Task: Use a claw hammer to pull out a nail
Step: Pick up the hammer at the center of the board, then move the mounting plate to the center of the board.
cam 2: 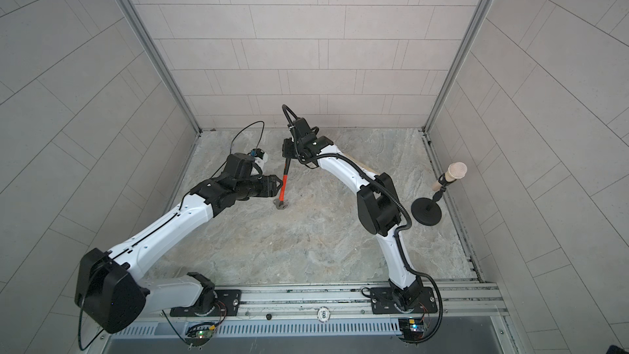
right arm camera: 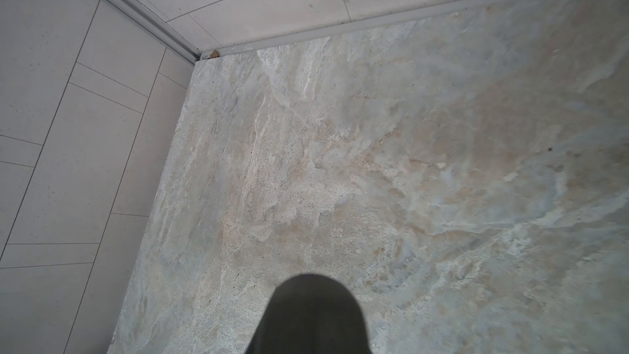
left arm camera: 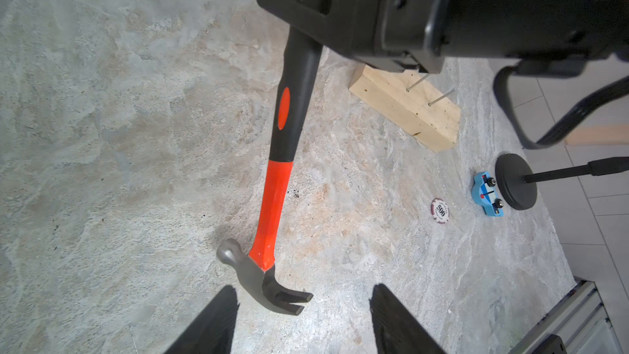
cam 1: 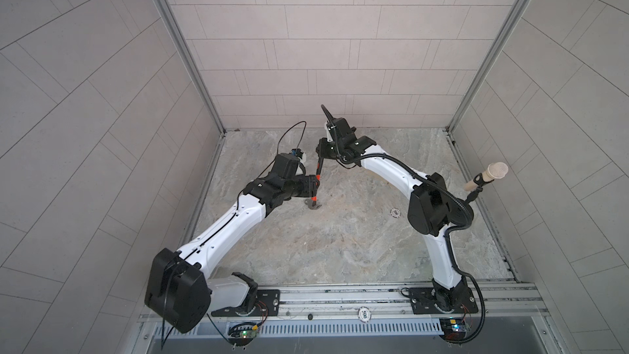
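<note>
The claw hammer (left arm camera: 272, 212) stands nearly upright, with its steel head and claw (cam 1: 315, 205) down at the stone tabletop. My right gripper (cam 1: 323, 153) is shut on the black handle end from above. The right wrist view shows only a dark rounded shape at its lower edge. My left gripper (left arm camera: 303, 325) is open, its fingers (left arm camera: 218, 321) apart on either side of the hammer head and touching nothing. In both top views it sits beside the orange shaft (cam 2: 282, 190). Two nails (left arm camera: 417, 82) stick out of a pale wooden block (left arm camera: 408, 110) to the right of the hammer.
A poker chip (left arm camera: 439, 211) and a blue toy car (left arm camera: 486, 194) lie near the black round base (cam 2: 426, 211) of a beige microphone stand (cam 1: 490, 175) at the right. Tiled walls close in the back and both sides. Another chip (cam 1: 364, 313) sits on the front rail.
</note>
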You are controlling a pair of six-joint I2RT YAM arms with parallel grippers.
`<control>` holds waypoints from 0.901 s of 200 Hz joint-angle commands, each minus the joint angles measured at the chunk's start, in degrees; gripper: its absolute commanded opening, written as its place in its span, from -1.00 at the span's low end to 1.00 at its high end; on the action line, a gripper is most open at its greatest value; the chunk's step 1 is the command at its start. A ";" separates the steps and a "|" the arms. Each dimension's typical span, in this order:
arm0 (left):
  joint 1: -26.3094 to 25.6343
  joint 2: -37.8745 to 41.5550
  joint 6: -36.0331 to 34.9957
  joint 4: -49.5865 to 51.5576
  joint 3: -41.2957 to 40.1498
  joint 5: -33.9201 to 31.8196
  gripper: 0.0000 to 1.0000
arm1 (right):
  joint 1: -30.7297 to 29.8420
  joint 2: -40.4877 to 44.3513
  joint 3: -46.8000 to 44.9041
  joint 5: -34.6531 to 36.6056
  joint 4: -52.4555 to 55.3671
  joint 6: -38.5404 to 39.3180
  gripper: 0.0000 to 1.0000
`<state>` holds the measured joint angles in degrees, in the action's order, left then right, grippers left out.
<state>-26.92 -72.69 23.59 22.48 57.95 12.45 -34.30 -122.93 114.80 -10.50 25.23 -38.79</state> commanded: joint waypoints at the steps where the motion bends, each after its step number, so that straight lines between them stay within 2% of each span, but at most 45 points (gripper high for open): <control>1: 1.78 2.44 1.80 -1.86 0.28 -0.47 0.37 | 0.43 7.31 0.21 3.74 0.65 1.83 -1.00; 39: 4.86 4.04 4.17 -3.19 -1.26 -1.96 0.45 | 1.12 13.41 -2.69 10.66 1.83 6.03 -1.00; 50: 5.19 4.00 4.86 -3.01 -1.37 -3.12 0.63 | 1.49 14.98 -3.42 12.78 1.99 6.92 -1.00; 63: 5.21 3.95 5.67 -3.22 -1.47 -4.54 0.69 | 2.23 16.91 -4.43 14.47 1.88 8.19 -1.00; 82: 5.25 3.65 7.20 -4.05 -1.70 -5.46 0.99 | 3.55 19.67 -5.74 16.09 1.20 10.16 -1.00; 137: 4.99 -0.34 10.31 -5.52 0.36 -5.57 1.00 | 7.93 27.10 -10.13 20.12 -2.86 15.21 -1.00; 180: 1.94 -8.25 10.27 -4.36 6.70 -5.94 1.00 | 13.12 29.52 -11.62 22.78 -3.04 17.60 -1.00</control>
<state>-23.03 -77.47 33.52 18.31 59.81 7.18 -23.46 -97.12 103.00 8.91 26.72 -23.44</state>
